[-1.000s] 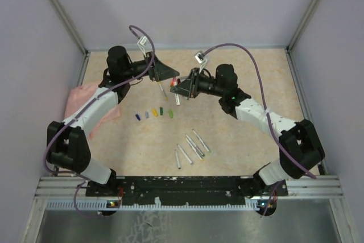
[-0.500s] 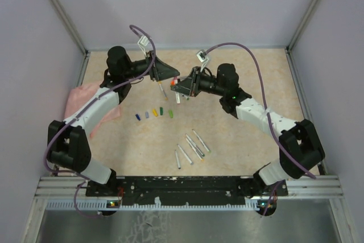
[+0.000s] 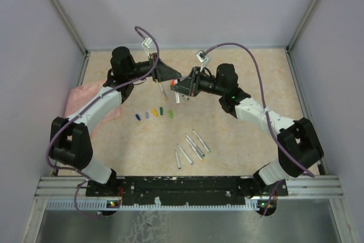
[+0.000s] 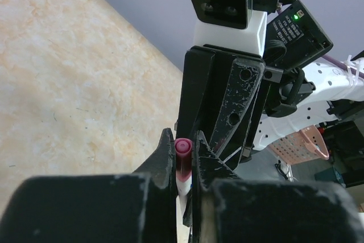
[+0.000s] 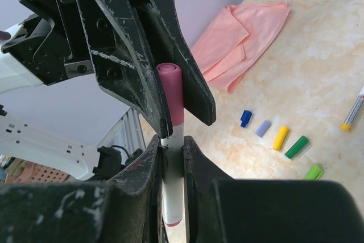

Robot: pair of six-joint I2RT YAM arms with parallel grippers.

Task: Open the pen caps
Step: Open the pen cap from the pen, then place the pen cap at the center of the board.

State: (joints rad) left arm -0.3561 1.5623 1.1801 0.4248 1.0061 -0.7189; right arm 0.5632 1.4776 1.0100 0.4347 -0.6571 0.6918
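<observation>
From the right wrist we see our right gripper (image 5: pixel 172 143) nearest, its scuffed black fingers clamped on the smooth white barrel of a pen (image 5: pixel 172 197) that stands up between them. Just beyond, the pen's pink cap (image 5: pixel 170 92), a small matte cylinder, is pinched from both sides by the tapered fingers of the left gripper (image 4: pixel 183 139). A second ago those left fingers stood wider apart; they have since closed, and the left arm has edged towards the right one. Both hang above the mottled beige table (image 3: pixel 250 72), on the far side of a row of loose caps (image 3: pixel 153 114), stubs in blue, lilac, yellow and two greens. Nearer the bases than that row lie several loose pens (image 3: pixel 190 147), slim and grey-white; left of the row lies a soft, folded pink cloth (image 3: pixel 79 98)
</observation>
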